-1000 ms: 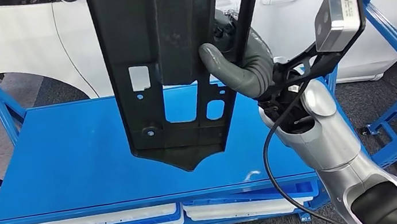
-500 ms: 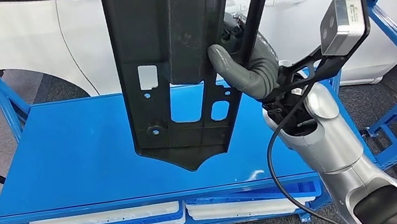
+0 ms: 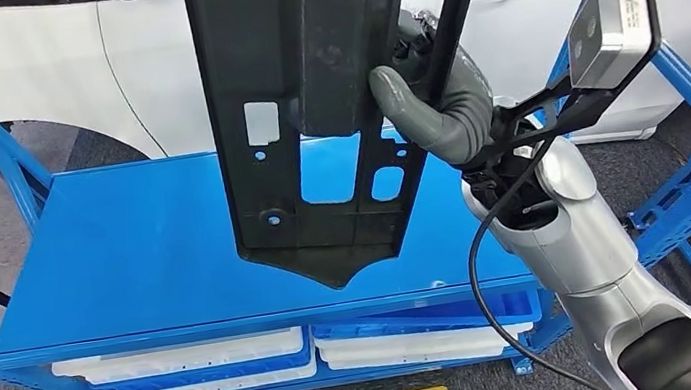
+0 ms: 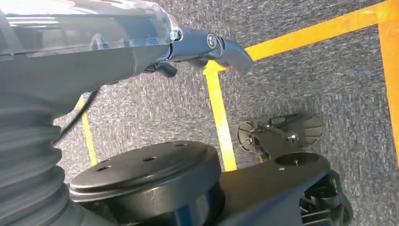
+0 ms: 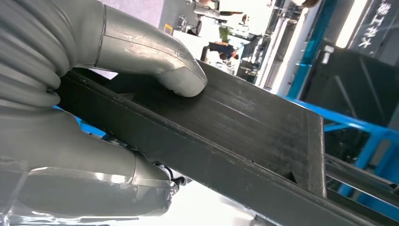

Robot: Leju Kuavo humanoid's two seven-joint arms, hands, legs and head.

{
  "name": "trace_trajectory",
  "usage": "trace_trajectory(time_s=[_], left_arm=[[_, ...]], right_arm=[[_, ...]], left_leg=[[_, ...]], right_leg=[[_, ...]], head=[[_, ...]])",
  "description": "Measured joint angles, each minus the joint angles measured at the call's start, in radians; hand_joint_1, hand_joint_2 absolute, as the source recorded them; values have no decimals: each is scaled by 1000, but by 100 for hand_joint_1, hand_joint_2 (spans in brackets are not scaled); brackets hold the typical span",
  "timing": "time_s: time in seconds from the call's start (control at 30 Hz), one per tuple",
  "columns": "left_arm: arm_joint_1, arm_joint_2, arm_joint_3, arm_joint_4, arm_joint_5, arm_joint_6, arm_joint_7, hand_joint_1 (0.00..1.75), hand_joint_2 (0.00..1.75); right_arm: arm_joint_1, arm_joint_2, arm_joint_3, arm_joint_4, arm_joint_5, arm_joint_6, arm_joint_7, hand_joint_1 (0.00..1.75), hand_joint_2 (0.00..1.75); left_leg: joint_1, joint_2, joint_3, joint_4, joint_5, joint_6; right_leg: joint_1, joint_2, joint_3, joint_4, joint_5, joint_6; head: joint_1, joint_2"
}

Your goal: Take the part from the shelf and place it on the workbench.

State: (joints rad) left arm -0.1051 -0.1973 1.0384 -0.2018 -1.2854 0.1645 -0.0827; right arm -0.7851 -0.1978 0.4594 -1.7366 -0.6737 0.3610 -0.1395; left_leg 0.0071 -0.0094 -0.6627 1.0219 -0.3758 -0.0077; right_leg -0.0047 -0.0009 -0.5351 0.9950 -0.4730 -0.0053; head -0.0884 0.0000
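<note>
The robot's right hand (image 3: 436, 107) grips a large black panel (image 3: 310, 109), thumb pressed on its face, holding it upright above the blue workbench (image 3: 129, 264). The left hand (image 4: 207, 44) hangs over grey carpet; it is open and empty.

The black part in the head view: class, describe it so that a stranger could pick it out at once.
Start at the blue workbench in front of the white car. Above its top, the right hand holds up a flat black part by one edge. It is the one dark panel with cut-out windows and a pointed lower end, unlike the white trays below.
</note>
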Motion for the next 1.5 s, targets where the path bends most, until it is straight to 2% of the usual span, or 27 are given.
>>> trace_trajectory(time_s=[0.07, 0.13, 0.2, 0.23, 0.3, 0.37, 0.4, 0.47, 0.5, 0.57, 0.63, 0.67, 0.73, 0.8, 0.87, 0.93, 1.0, 1.07, 1.13, 1.17, 1.2, 1.23, 1.3, 1.37, 1.4, 1.43, 1.5], left_arm=[[0, 1, 0, 0, 0, 0, 0, 0, 175], [-2, 1, 0, 0, 1, 0, -1, 0, 175], [-4, 2, 0, 0, 1, 0, -1, 0, 175], [-4, 2, 0, 0, 1, 0, 0, 0, 175], [-4, 2, 0, 0, 1, 0, -1, 0, 175], [-4, 2, 0, 0, 2, -1, -3, 0, 175], [-4, 2, 0, 0, 2, -2, -5, 0, 175], [-2, 0, 0, 0, 4, -3, -7, 0, 175], [-2, 0, 0, 1, 3, -4, -7, 0, 175], [-3, -2, 0, 1, 3, -5, -7, 0, 175], [-4, -2, 0, 1, 4, -5, -6, 0, 175], [-3, -2, 1, 1, 5, -5, -6, 0, 175], [0, -3, 1, 1, 9, -5, -5, 0, 175], [1, -3, 1, 1, 11, -4, -5, 0, 175], [0, -3, 2, 1, 12, -4, -5, 0, 175], [-1, -3, 2, 1, 13, -4, -6, 0, 175], [1, -3, 4, 1, 15, -4, -6, 0, 175], [1, -3, 6, 1, 18, -5, -6, 0, 175], [-1, -3, 8, 1, 18, -5, -7, 0, 175], [-3, -3, 8, 1, 17, -6, -7, 0, 175], [-4, -3, 8, 1, 15, -6, -7, 0, 175], [-4, -3, 8, 1, 12, -6, -7, 0, 175], [-3, -2, 8, 1, 8, -6, -6, 0, 175], [-3, -2, 8, 1, 3, -7, -6, 0, 175], [-4, -2, 8, 1, 2, -7, -5, 0, 175], [-4, -2, 8, 1, 1, -8, -5, 0, 175], [-2, -2, 8, 1, 1, -9, -3, 0, 175]], right_arm=[[-1, 0, 0, 1, 0, 0, 0, 175, 175], [0, 0, 0, 2, 1, -2, 0, 175, 175], [2, 0, 0, 4, 3, -4, 0, 175, 175], [3, 0, 0, 4, 4, -5, 0, 175, 175], [3, 0, 0, 4, 7, -7, -1, 175, 175], [3, 0, -1, 4, 12, -8, -3, 175, 175], [3, 0, -1, 4, 14, -9, -4, 175, 175], [2, 0, -2, 5, 19, -12, -6, 175, 175], [1, 0, -3, 6, 21, -13, -8, 175, 175], [-1, 0, -7, 8, 25, -16, -8, 175, 175], [-2, -1, -10, 12, 25, -18, -9, 175, 175], [-2, -1, -11, 15, 23, -18, -9, 175, 175], [-3, -1, -12, 22, 15, -17, -9, 175, 175], [-10, -1, -12, 29, 7, -18, -9, 175, 175], [-18, -1, -12, 34, 3, -19, -10, 175, 175], [-24, -2, -12, 36, -1, -21, -13, 175, 175], [-26, -2, -12, 39, -5, -22, -14, 175, 175], [-28, -1, -12, 42, -8, -28, -13, 175, 175], [-30, 0, -11, 43, -8, -38, -11, 175, 175], [-29, 0, -11, 43, -8, -42, -9, 175, 175], [-28, 0, -11, 44, -7, -47, -8, 175, 175], [-28, 0, -11, 44, -5, -51, -8, 175, 175], [-26, 0, -11, 43, -1, -57, -8, 175, 175], [-25, -1, -11, 43, 4, -60, -11, 175, 175], [-23, -2, -12, 42, 6, -61, -14, 175, 175], [-19, -3, -13, 41, 8, -62, -17, 175, 175], [-8, -5, -13, 40, 12, -63, -23, 175, 175]], left_leg=[[2, 1, -26, 75, -78, -7], [3, 2, -57, 208, -168, -14], [4, 2, -51, 277, -184, -19], [4, 2, -24, 261, -165, -19], [3, 2, 71, 139, -129, -14], [-1, 1, 146, 22, -131, -3], [-3, 0, 160, -4, -138, 4], [-3, 1, 151, -10, -126, 17], [-1, 3, 145, -13, -116, 25], [4, 7, 125, -18, -91, 40], [3, 9, 96, -17, -68, 44], [3, 9, 80, -16, -56, 43], [4, 10, 49, -11, -35, 39], [4, 9, 22, -4, -18, 33], [2, 7, 5, 0, -2, 23], [1, 6, 0, -4, 16, 9], [3, 5, -7, -6, 21, -3], [5, 4, -29, 46, -45, -13], [6, 4, -57, 169, -152, -19], [6, 4, -65, 232, -181, -22], [6, 4, -64, 276, -187, -24], [6, 5, -49, 291, -170, -24], [6, 4, 27, 225, -118, -20], [2, 4, 130, 82, -125, -10], [-1, 3, 162, 27, -140, -3], [-5, 3, 177, -4, -152, 3], [-4, 5, 167, -16, -138, 17]], right_leg=[[-4, -5, -18, -8, 23, -13], [-2, -7, -42, -7, 42, -19], [0, -9, -69, -1, 58, -18], [0, -9, -83, 4, 66, -16], [1, -9, -107, 14, 79, -10], [3, -9, -122, 24, 91, 0], [3, -10, -126, 25, 98, 5], [2, -10, -128, 22, 110, 17], [1, -8, -134, 28, 100, 23], [-3, -4, -158, 89, 27, 35], [-7, -3, -192, 215, -69, 46], [-9, -3, -202, 273, -91, 51], [-13, -3, -179, 305, -69, 55], [-17, -3, -90, 201, -24, 54], [-14, -1, 1, 67, -28, 42], [-7, 1, 26, 14, -38, 27], [-9, -1, 13, 10, -18, 10], [-12, -7, -9, 5, 7, -8], [-8, -9, -38, 5, 31, -17], [-5, -10, -53, 6, 43, -18], [-3, -10, -70, 8, 55, -18], [-2, -10, -87, 10, 67, -17], [0, -9, -120, 16, 88, -13], [3, -8, -146, 25, 107, -5], [3, -9, -153, 26, 117, 0], [3, -10, -157, 25, 128, 6], [2, -9, -161, 20, 143, 17]], head=[[0, 0], [0, 0], [0, 0], [0, 0], [0, 0], [0, 0], [0, 0], [0, 0], [0, 0], [0, 0], [0, 0], [0, 0], [0, 0], [0, 0], [0, 0], [0, 0], [0, 0], [0, 0], [0, 0], [0, 0], [0, 0], [0, 0], [0, 0], [0, 0], [0, 0], [0, 0], [0, 0]])
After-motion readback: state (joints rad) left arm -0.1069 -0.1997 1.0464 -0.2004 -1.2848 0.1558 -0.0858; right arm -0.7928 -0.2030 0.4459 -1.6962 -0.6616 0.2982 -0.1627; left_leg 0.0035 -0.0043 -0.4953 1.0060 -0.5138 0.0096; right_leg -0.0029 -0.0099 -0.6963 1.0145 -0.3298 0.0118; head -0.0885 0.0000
